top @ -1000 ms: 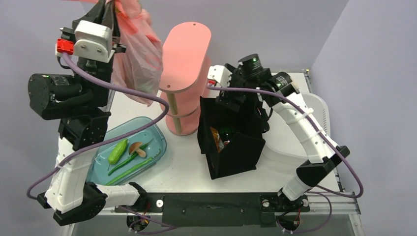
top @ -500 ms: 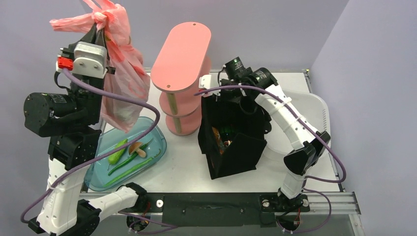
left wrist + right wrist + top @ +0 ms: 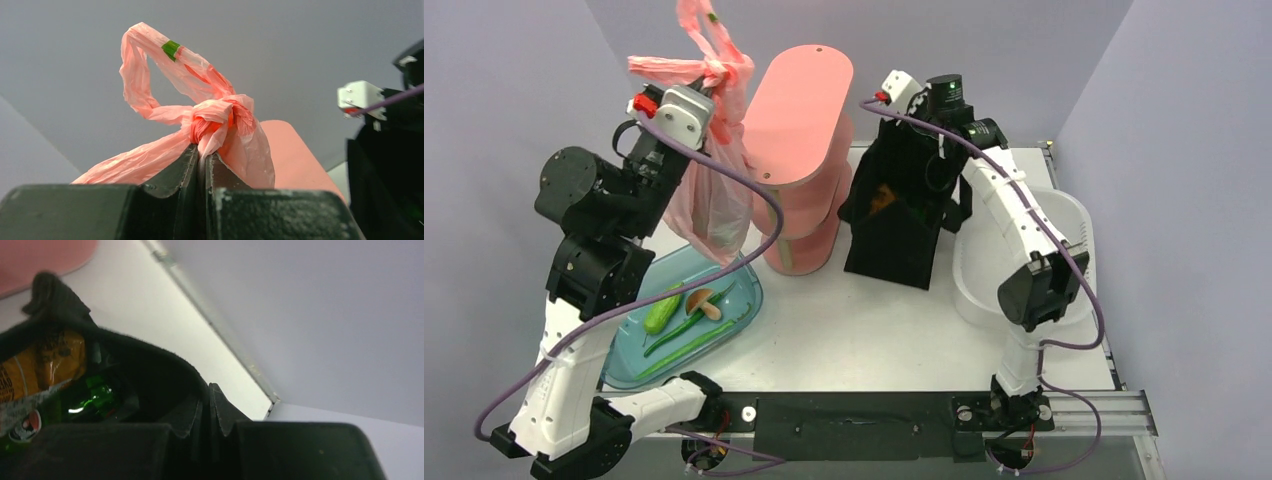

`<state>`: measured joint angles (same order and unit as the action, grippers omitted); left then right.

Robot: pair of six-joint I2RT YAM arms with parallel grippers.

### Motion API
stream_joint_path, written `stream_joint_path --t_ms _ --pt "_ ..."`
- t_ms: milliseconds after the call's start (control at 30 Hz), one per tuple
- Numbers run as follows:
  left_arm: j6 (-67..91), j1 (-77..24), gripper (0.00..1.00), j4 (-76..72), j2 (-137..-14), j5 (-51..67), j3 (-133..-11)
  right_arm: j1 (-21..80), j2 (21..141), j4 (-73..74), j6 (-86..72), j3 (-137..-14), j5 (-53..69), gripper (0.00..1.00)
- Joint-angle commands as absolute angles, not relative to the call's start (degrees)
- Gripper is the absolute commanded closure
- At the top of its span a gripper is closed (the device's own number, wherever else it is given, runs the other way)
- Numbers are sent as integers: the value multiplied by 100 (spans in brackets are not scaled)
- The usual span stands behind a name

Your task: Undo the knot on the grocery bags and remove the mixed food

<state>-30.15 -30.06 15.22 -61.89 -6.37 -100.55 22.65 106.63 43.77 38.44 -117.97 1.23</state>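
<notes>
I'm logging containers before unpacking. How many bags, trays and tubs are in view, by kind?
Bags: 2 (thin pink plastic bag, boxy black fabric tote)
Trays: 1 (translucent blue plastic tray)
Tubs: 1 (white plastic tub)
Total: 4

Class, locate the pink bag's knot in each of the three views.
Top external: knot upper left, beside the pink stand.
Left wrist: knot at centre, above the left gripper; stand lower right.
Right wrist: knot not in view; stand top-left corner.
Shared landmark: pink stand.
</notes>
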Motion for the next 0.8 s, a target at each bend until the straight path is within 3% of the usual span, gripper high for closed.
stream_joint_path --t_ms 0,267,467,533,600,667,767 --pt "-2627 -2978 100 1621 -6351 739 -10572 1893 11009 1105 3630 -12293 -628 100" --pt "-2348 -2986 100 2154 -6922 2171 -11298 1250 12806 -1081 3545 -13842 -926 100" --pt "-1595 -2996 100 2671 -7588 3202 -12192 1020 13428 -2191 3262 -14143 -1086 96" --pt "-1333 -3046 100 2750 -7802 3458 -12483 1005 13278 -2076 3008 -14029 -1027 80" --pt "-1208 -3159 100 2873 -7968 3681 -12727 1007 12870 -2050 2844 -13567 -812 56" --pt "-1249 -3325 100 3012 -8040 3883 -12791 1005 12400 -1912 2691 -13113 -554 43" --pt "-1539 -3634 100 3326 -7997 4031 -12437 1007 11651 -1438 2479 -12622 -213 35"
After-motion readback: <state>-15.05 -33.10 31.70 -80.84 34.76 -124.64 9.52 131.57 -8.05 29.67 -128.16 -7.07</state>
